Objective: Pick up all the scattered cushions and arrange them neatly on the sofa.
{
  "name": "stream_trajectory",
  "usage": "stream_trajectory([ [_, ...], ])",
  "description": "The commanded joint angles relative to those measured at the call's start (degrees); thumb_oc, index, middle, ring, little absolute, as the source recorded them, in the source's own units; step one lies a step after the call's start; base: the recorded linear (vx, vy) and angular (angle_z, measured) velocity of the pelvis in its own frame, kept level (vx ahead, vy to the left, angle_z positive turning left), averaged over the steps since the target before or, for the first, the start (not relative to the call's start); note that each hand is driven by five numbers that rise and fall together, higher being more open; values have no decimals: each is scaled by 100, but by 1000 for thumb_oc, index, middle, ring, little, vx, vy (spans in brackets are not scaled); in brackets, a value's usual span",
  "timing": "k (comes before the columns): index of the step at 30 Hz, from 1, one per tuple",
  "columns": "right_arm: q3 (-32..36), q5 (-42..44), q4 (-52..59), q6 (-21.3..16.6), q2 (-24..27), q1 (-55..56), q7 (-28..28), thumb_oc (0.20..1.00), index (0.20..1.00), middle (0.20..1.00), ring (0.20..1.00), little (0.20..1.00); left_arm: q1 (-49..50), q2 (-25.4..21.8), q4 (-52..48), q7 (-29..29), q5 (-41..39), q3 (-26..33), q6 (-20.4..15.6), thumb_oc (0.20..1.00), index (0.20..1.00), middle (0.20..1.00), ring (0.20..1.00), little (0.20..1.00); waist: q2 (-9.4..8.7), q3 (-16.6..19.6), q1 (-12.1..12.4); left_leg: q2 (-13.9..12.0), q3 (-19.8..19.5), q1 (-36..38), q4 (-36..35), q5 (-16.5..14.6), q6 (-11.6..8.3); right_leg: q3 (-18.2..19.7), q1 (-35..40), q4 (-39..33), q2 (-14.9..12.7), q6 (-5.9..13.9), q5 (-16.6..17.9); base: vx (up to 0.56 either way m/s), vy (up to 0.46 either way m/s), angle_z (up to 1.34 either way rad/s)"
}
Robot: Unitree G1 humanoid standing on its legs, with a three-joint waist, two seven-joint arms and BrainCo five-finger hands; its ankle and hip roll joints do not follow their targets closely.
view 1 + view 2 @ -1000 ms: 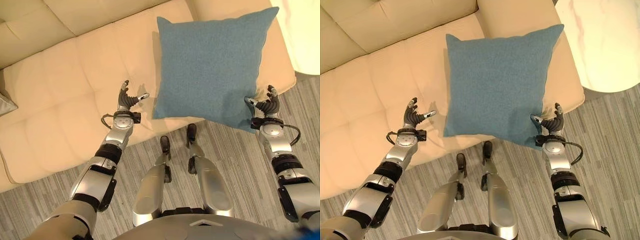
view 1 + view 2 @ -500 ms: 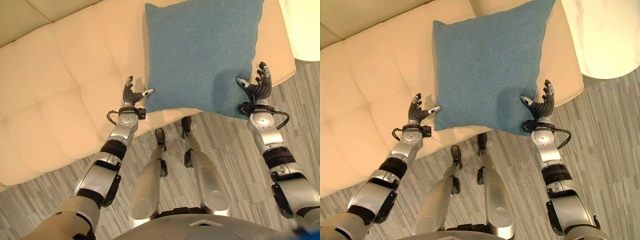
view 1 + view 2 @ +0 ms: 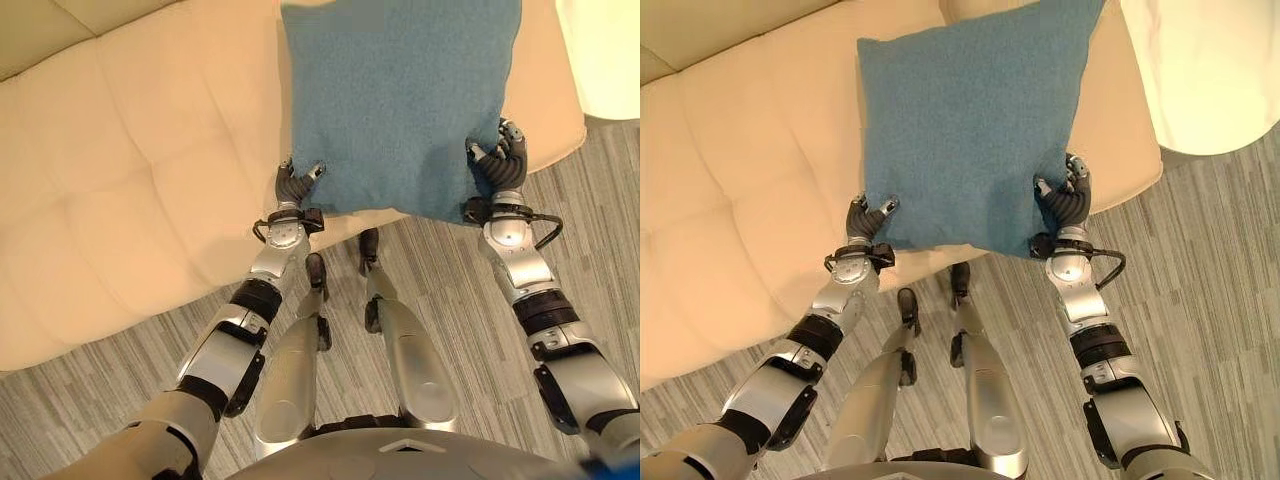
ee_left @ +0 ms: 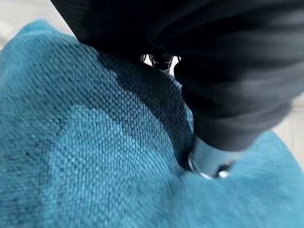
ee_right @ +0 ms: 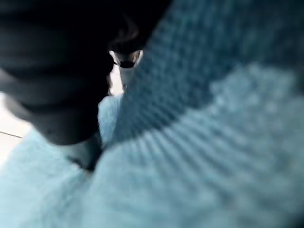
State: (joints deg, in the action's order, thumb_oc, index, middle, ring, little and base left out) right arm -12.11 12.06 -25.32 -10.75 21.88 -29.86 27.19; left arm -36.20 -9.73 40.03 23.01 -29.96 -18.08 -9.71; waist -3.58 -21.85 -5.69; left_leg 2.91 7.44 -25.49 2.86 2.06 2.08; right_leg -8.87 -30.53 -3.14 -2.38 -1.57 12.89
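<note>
The cream sofa (image 3: 130,180) fills the view from 9 to 12 o'clock, and the blue cushion (image 3: 400,100) lies on its seat toward 1 o'clock. A second ago both hands hovered spread beside the cushion; now the left hand (image 3: 296,185) is closing on its near left corner and the right hand (image 3: 500,160) grasps its near right corner. Striped grey floor (image 3: 100,400) runs below the sofa, and a pale round counter (image 3: 1210,70) stands at 2 o'clock.

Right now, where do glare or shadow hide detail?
Right eye view: glare washes out the white table. Left eye view: the sofa is evenly lit, seams plain. Left wrist view: the blue cushion darkens beside the left hand.
</note>
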Motion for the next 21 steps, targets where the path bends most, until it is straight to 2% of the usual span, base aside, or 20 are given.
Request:
stream_trajectory([
  [1,-239,-363,159,-307,-470,182,-228,200,200,200,200,200,-10,398,-484,-291,-127,-436,-439,200,200,200,200,200,17,361,114,-204,-528,-5,70,-227,-400,194,335,600,-460,725,-920,13,-59,2],
  [3,-185,-360,259,-293,-519,586,-324,200,200,200,200,200,336,410,-1010,-340,-358,-344,-512,200,200,200,200,200,62,446,135,-228,-528,276,0,-239,-414,160,663,509,-454,714,-950,31,-91,2],
  [8,-7,-381,678,-364,-493,1364,-566,200,200,200,200,200,1140,163,-2138,-543,-80,-335,-455,200,200,200,200,200,144,666,207,-289,-579,869,-254,-170,-453,36,1349,340,-405,703,-1060,51,-99,18],
  [10,146,-423,1176,-435,-490,2012,-790,200,200,200,200,200,1905,-145,-3000,-805,152,-327,-413,200,200,200,200,200,200,745,333,-396,-697,1339,-260,-168,-562,-231,1965,385,-300,629,-1368,7,-188,31],
  [17,360,-450,1631,-460,-423,2558,-945,200,200,200,200,200,2641,-363,-3546,-1080,165,-229,-409,200,200,200,200,200,255,916,413,-475,-904,1376,37,-120,-717,-765,2430,323,-291,541,-1591,-23,-77,56],
  [19,392,-436,1779,-458,-397,2710,-997,200,200,200,200,200,2838,-389,-3640,-1129,109,-213,-410,200,200,200,200,200,250,965,469,-445,-849,1372,255,-192,-734,-932,2676,235,-327,528,-1608,-9,-3,49],
  [21,453,-453,1875,-437,-368,2759,-1005,200,200,200,200,200,2919,-373,-3695,-1162,-35,-207,-428,200,200,200,200,200,241,1001,431,-483,-547,1289,440,-194,-730,-1101,2777,176,-382,524,-1619,-30,36,61],
])
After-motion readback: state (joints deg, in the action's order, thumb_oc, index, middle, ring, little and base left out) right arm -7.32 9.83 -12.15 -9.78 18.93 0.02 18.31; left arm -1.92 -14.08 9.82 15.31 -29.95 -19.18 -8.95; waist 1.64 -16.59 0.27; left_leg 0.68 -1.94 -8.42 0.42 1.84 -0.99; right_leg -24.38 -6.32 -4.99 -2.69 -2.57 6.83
